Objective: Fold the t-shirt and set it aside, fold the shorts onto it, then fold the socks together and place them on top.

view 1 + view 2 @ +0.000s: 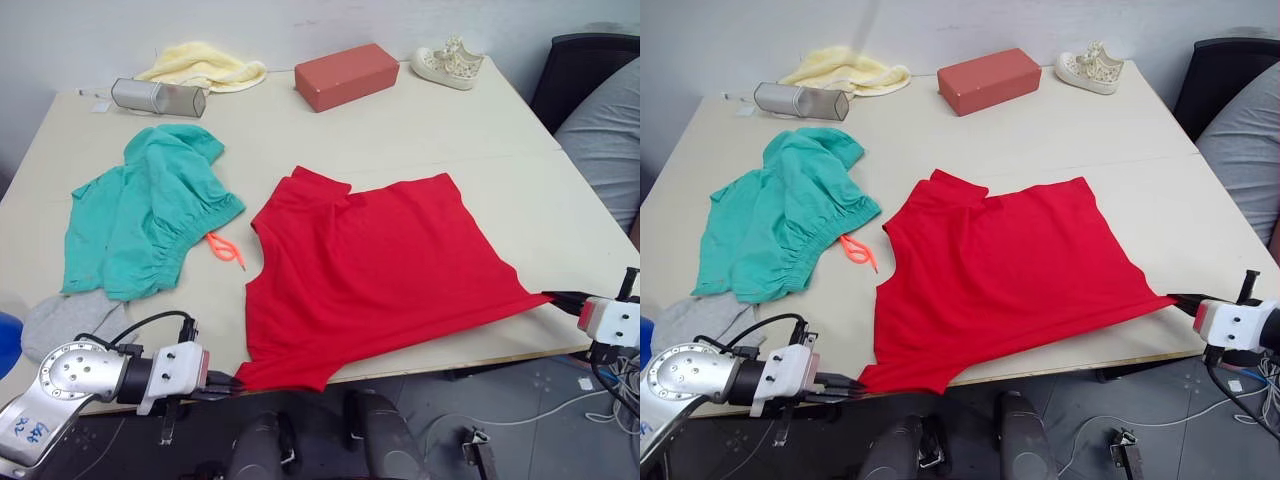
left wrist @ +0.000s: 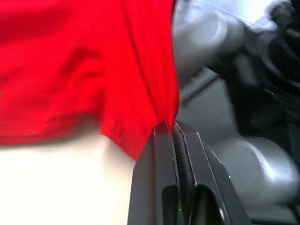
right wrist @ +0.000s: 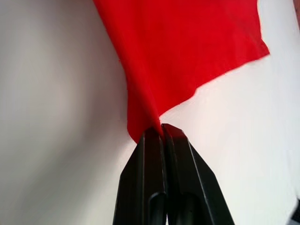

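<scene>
Legible text: one item. Left arm (image 1: 60,385), silver housing near the bottom edge of the left eye view, carries blue handwritten marks (image 1: 32,431); characters cannot be made out. No readable print on the red box (image 1: 346,75), shoe (image 1: 449,63) or garments

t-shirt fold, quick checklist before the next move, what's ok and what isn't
1. Left claw shut on the t-shirt corner: ok.
2. Right claw shut on the opposite corner: ok.
3. T-shirt lying flat: not ok, one sleeve area near the collar is bunched.
4. Shorts clear of the t-shirt: ok, lying apart.
5. Bare table beyond the t-shirt for folding over: ok.
6. Socks paired: cannot tell.
</scene>
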You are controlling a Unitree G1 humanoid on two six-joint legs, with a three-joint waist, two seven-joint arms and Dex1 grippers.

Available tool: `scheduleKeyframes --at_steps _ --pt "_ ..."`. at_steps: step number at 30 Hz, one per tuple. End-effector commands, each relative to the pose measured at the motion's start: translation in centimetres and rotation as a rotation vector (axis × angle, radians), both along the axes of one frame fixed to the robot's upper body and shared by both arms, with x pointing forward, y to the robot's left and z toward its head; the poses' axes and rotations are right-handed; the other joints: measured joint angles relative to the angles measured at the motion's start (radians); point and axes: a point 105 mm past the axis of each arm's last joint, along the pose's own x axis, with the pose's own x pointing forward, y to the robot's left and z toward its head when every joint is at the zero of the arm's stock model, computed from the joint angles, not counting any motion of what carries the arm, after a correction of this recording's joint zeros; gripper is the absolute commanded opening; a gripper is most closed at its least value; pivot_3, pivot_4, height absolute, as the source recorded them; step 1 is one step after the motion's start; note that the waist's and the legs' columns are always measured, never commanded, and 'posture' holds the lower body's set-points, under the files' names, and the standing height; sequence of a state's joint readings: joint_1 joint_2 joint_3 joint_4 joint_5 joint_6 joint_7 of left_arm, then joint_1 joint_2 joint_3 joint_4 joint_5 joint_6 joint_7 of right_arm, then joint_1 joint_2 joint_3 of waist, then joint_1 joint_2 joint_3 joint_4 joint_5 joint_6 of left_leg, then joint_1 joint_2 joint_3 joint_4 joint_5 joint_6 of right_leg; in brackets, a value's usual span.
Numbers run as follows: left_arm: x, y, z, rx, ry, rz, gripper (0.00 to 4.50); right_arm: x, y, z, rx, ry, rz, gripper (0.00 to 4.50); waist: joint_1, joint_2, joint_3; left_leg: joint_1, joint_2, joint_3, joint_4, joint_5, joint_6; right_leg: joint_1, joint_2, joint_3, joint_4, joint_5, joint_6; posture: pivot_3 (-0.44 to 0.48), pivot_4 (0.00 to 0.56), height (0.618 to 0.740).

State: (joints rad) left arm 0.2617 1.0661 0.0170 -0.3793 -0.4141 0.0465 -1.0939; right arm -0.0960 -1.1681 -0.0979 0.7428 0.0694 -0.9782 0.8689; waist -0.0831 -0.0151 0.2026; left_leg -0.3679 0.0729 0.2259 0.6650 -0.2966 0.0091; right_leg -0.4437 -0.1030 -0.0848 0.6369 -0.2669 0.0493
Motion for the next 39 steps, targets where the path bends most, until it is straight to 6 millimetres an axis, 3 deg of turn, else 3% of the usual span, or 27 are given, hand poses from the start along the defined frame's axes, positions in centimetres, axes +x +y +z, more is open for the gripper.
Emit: scheduleKeyframes --at_steps 1,4,9,14,20,28,39 --pt "-1.1 1.0 -0.4 0.044 0.121 -0.002 0.00 -0.4 -1.1 1.6 -0.009 -0.023 -0.042 0.03 0.000 0.000 0.000 0.000 0.000 0.000 -0.001 0.000 0.000 0.000 0.000 0.000 0.000 0.000 0.000 0.000 0.150 0.740" --pt "-2.4 1.5 -0.2 0.067 0.229 -0.013 0.00 -1.0 -1.0 1.9 0.038 0.001 -0.043 0.03 0.000 0.000 0.000 0.000 0.002 0.000 -0.001 0.001 0.002 0.000 0.002 0.000 0.000 -0.001 0.000 0.000 0.150 0.740" --pt "-2.7 2.5 0.2 0.077 0.321 0.029 0.00 -2.8 -0.4 0.8 0.075 0.124 -0.006 0.03 0.001 0.000 0.000 0.000 0.003 0.000 0.000 0.000 0.001 0.000 0.004 -0.001 0.000 -0.002 -0.002 0.000 0.150 0.740" --pt "-0.7 2.5 2.1 0.012 0.300 0.089 0.00 -3.2 -1.5 0.2 0.059 0.192 -0.092 0.03 0.005 0.000 0.000 0.000 0.003 -0.001 0.000 -0.001 -0.002 0.000 0.003 -0.002 0.000 -0.003 -0.004 0.000 0.150 0.740" --pt "1.2 2.4 3.4 -0.045 0.301 0.164 0.00 -3.1 -0.5 0.9 0.105 0.223 -0.070 0.03 0.003 0.000 0.000 0.000 0.004 -0.001 -0.001 -0.001 -0.003 0.000 0.004 -0.002 0.000 -0.003 -0.004 0.000 0.150 0.740" --pt "2.7 3.0 2.4 -0.011 0.341 0.247 0.00 -2.0 0.3 1.8 0.150 0.280 -0.084 0.03 0.002 0.000 0.000 0.000 0.005 -0.001 -0.001 -0.002 -0.004 -0.001 0.006 -0.002 0.000 -0.003 -0.004 0.000 0.150 0.740" --pt "6.2 2.5 2.3 -0.066 0.266 0.375 0.00 -0.7 0.8 0.6 0.208 0.285 -0.158 0.03 0.006 -0.001 0.000 -0.001 0.005 -0.001 0.000 -0.002 -0.005 -0.001 0.006 -0.003 0.000 -0.003 -0.004 0.000 0.150 0.740"
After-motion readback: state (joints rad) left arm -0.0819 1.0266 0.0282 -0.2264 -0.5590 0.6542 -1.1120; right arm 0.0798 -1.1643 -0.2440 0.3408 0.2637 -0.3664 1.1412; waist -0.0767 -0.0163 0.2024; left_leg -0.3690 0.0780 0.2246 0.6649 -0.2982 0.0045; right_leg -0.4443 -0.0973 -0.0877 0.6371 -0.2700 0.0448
